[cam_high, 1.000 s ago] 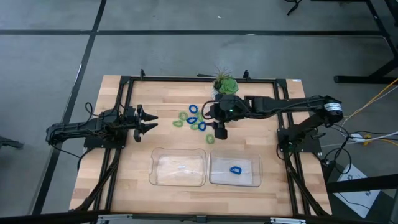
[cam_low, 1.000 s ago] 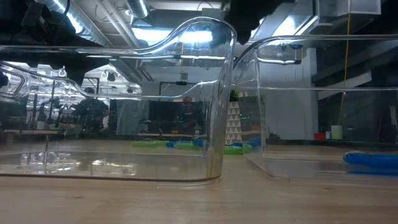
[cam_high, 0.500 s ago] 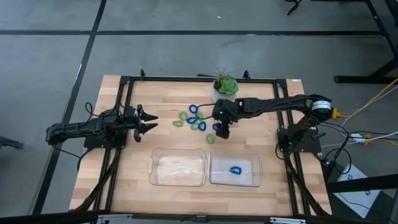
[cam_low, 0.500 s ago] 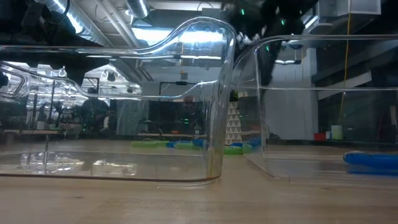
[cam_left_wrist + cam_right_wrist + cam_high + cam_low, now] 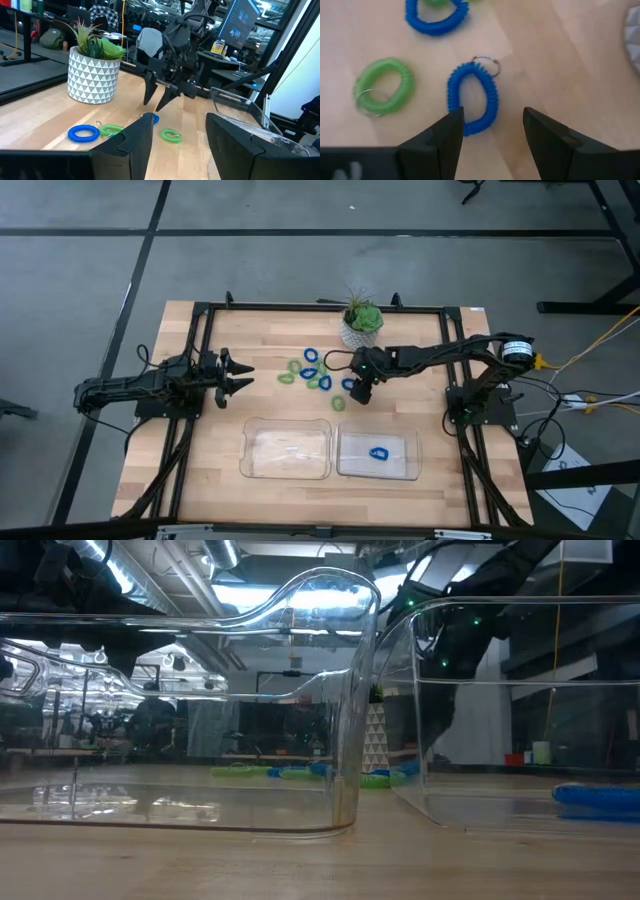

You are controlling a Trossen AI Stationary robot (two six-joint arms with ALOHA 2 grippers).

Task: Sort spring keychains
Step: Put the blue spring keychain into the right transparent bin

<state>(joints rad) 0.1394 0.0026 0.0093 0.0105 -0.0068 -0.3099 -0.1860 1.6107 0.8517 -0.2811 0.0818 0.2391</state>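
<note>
Several blue and light green spring keychains (image 5: 312, 370) lie loose on the wooden table in front of the plant. My right gripper (image 5: 359, 392) is open and points down just above one blue keychain (image 5: 472, 98). Its fingers stand on either side of that keychain's near end without touching it. The left wrist view shows the same gripper (image 5: 159, 97) over the blue keychain (image 5: 150, 118). A green keychain (image 5: 383, 91) lies beside it. One blue keychain (image 5: 379, 452) lies flat in the right clear tray (image 5: 410, 470). My left gripper (image 5: 243, 375) waits open at the table's left.
The left clear tray (image 5: 255, 470) sits beside the right one near the table's near edge. A potted plant (image 5: 362, 320) in a white patterned pot stands just behind the keychains, close to my right arm. Bare wood lies between my left gripper and the keychains.
My right arm has drawn back a little toward the table's right edge and come lower over the blue keychain. The keychains have not moved.
</note>
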